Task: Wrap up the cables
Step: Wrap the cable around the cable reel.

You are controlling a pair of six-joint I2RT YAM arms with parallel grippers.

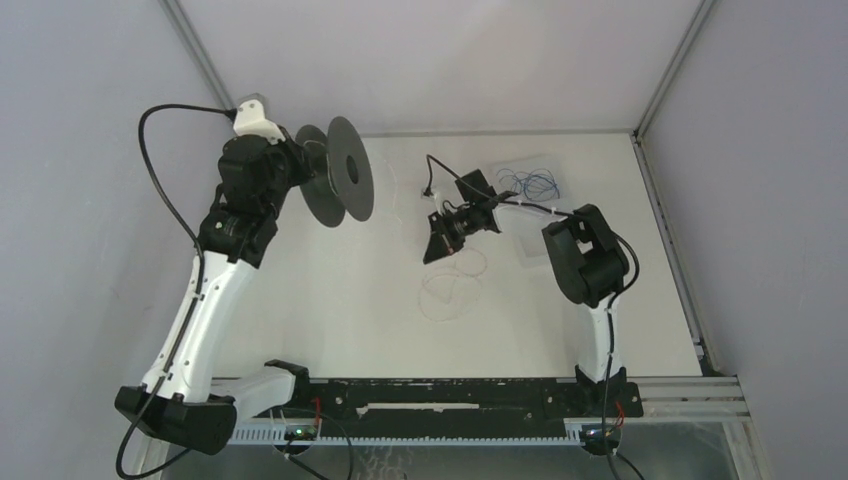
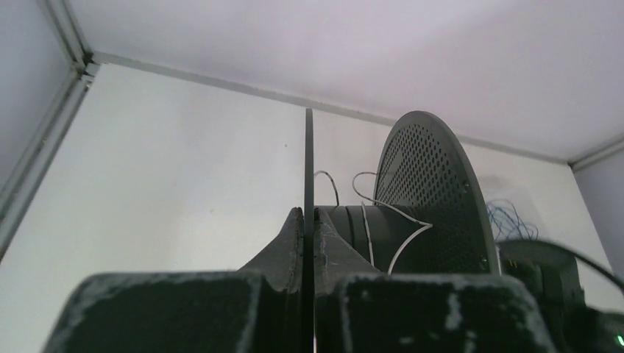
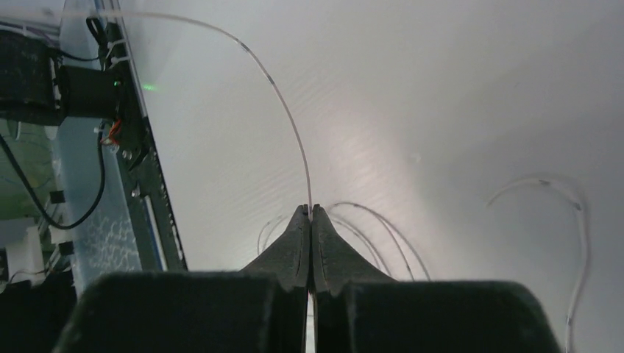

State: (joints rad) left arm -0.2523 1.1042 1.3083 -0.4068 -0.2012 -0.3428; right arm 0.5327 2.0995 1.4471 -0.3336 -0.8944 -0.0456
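Now right gripper (image 3: 310,213) pinches cable (image 3: 283,110), left gripper (image 2: 309,220) clamps spool (image 2: 434,191) at ten o'clock; next likely winds cable around it.

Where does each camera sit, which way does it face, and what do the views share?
Top external: above and behind the bases, looking down on the table; both arms show.
Left wrist: looks along the left tool, shut on the spool flange; the right tool shows too, at the lower right edge.
Right wrist: looks along the right tool, shut on the cable, down at the table.
Shared: spool in top and left-wrist views; cable in all three.
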